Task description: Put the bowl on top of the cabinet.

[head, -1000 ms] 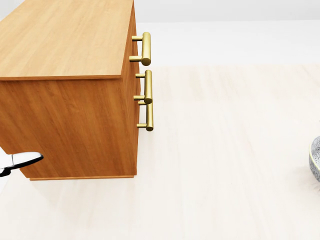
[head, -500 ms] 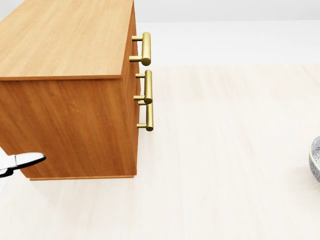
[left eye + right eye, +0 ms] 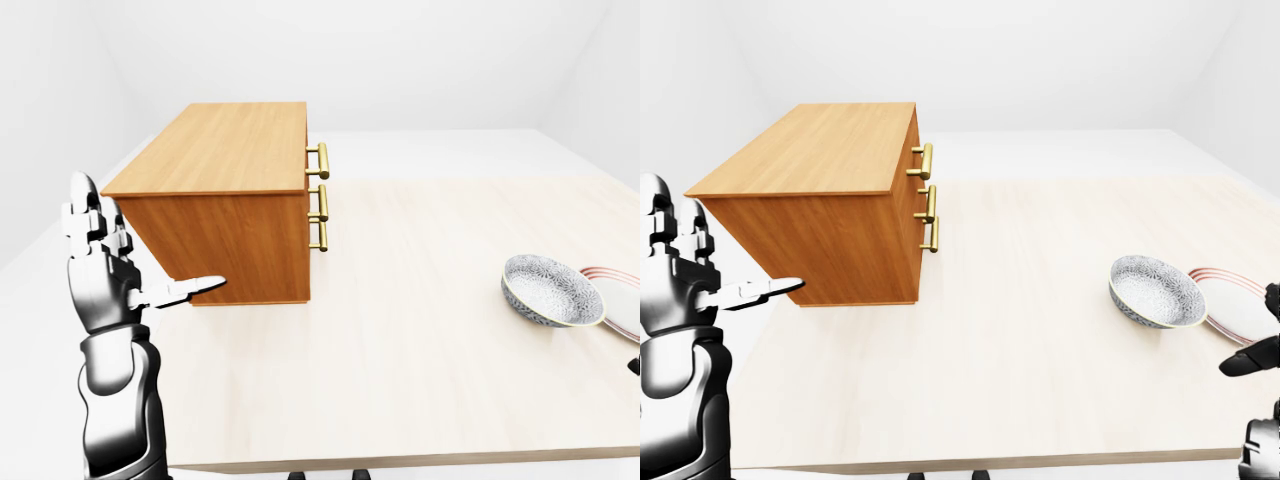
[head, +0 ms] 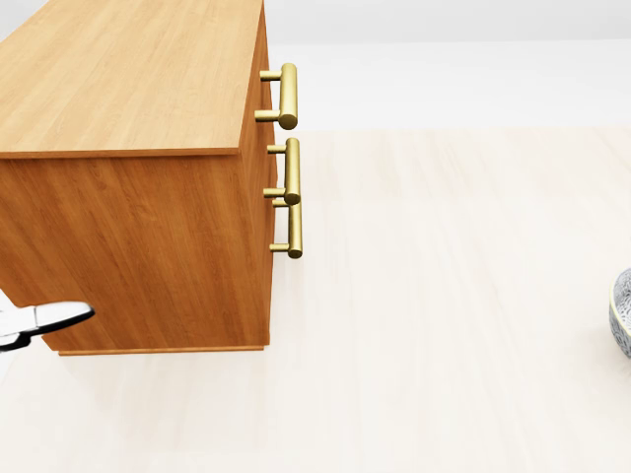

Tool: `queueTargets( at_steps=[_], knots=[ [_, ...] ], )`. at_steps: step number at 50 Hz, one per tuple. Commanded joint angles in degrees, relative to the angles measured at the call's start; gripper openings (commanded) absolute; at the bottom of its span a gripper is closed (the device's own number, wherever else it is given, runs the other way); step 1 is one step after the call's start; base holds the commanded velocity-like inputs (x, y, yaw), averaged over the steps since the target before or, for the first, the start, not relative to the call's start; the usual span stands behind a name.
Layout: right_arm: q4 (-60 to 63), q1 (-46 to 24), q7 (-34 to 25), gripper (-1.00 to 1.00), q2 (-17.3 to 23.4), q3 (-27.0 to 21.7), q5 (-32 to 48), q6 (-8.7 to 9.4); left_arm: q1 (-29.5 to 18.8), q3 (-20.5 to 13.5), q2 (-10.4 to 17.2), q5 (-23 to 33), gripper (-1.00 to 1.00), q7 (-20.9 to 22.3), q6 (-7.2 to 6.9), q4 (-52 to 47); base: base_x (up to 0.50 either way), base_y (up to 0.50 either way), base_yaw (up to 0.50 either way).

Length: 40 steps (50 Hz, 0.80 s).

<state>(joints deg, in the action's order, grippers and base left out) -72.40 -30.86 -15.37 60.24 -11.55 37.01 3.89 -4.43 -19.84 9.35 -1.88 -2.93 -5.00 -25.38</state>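
Left hand (image 3: 100, 285) was raised at the left of the left-eye view, unclasped: fingers (image 3: 85, 215) upright and apart, thumb (image 3: 190, 288) pointing right toward the cabinet's near side. It held nothing. Whether the thumb tip touched the wood could not be told.

Right hand (image 3: 1252, 358) only showed at the right edge of the right-eye view, dark and cropped; whether it was spread or closed could not be told.

Cabinet (image 3: 230, 150) stood on the pale table (image 3: 420, 350), with three brass handles (image 3: 320, 195) on its right face.

Bowl (image 3: 552, 290) sat well apart from the cabinet at the table's right, tilted, overlapping the left rim of a pink-edged plate (image 3: 618, 305). Neither hand was on it.
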Motion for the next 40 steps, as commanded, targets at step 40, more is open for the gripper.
queueTargets(
  at_steps=[40],
  knots=[
    [-1.5,-17.0,-2.9,1.0,-15.2,6.3,12.3,1.11,0.1,-0.4,-0.4,-2.9,1.0,1.4,0.0,-0.6,0.0,0.0,0.0]
  ],
)
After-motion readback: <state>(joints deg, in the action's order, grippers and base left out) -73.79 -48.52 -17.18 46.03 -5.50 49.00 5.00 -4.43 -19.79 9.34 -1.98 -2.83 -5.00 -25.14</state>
